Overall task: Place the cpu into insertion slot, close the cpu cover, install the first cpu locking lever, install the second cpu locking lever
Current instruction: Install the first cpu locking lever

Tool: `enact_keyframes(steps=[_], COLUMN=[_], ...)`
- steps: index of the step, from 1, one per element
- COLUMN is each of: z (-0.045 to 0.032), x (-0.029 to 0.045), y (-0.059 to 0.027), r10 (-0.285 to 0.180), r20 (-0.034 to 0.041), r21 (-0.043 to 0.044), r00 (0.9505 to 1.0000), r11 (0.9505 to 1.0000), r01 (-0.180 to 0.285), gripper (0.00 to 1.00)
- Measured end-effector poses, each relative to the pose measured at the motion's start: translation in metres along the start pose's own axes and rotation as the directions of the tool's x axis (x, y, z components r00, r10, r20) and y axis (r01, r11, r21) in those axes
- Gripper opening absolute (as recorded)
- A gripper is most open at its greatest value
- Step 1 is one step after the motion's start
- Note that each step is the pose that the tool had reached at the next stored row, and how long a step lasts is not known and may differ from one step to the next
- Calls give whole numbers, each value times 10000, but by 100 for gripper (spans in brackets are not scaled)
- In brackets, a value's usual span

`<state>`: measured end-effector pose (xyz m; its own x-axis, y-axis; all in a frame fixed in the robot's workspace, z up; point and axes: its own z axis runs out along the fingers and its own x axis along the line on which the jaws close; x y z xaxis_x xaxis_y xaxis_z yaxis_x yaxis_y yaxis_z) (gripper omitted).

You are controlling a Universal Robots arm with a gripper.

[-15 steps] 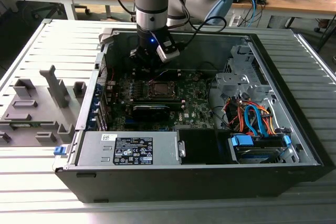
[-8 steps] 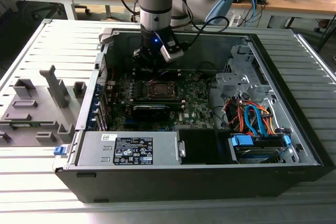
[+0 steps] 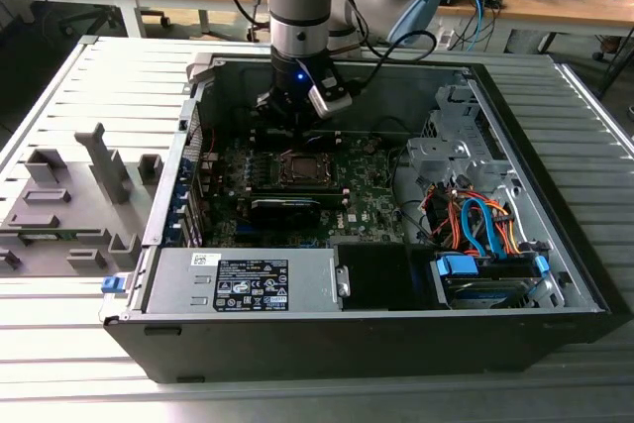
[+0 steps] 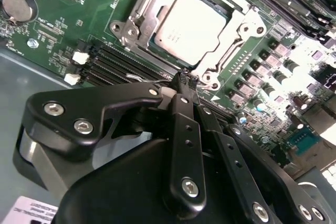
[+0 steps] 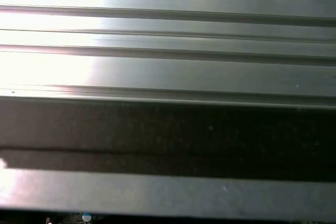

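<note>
Looking from the exterior view: arm (image 3: 297, 7) plunged straight down into the open computer case (image 3: 376, 344) on the ribbed desk (image 3: 79, 86); end effector (image 3: 289, 124) low over the green circuit board (image 3: 367, 195), close by the insertion slot (image 3: 280, 167); power supply (image 3: 248, 282) along the near wall; orange and blue cables (image 3: 475, 225) toward the exterior view's right; grey fixture blocks (image 3: 69, 205) out on the desk at the exterior view's left, well apart from the work.

Turning to the second wrist view: cpu (image 4: 191, 24) lying flat and square in the slot; cpu cover (image 4: 237, 39) folded down around it, framing the metal top; end effector clenched, black fingertips (image 4: 181, 83) pressed together at a corner of the socket, touching or nearly touching a thin bright wire (image 4: 140, 79), probably a locking lever; impossible to tell whether gripped or merely nudged. Judged as lever work, with chip and cover already seated. To do it well: bear on the wire close to its bend; guide it sideways under any retaining hook rather than forcing it straight down; stay clear of the small components (image 4: 257, 69) beside the socket; guard against slipping off so thin a rod.

Ending with the first wrist view: pale ribbed bands (image 5: 168, 66) above a dark band (image 5: 168, 135), likely desk and case wall.
</note>
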<state>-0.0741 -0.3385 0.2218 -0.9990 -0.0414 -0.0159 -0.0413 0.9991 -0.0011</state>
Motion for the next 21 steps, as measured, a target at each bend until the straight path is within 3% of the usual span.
enact_keyframes(steps=[6,11,17,21], z=[1,2,-1,-2], x=[-70,-64,100,147], y=[-3,-2,5,8], r10=[-4,-12,-15,-17], r20=[1,2,65,85], r21=[-1,-1,2,3], r00=[10000,10000,10000,10000], r11=[10000,10000,10000,10000], r01=[4,12,15,17], gripper=[11,11,11,11])
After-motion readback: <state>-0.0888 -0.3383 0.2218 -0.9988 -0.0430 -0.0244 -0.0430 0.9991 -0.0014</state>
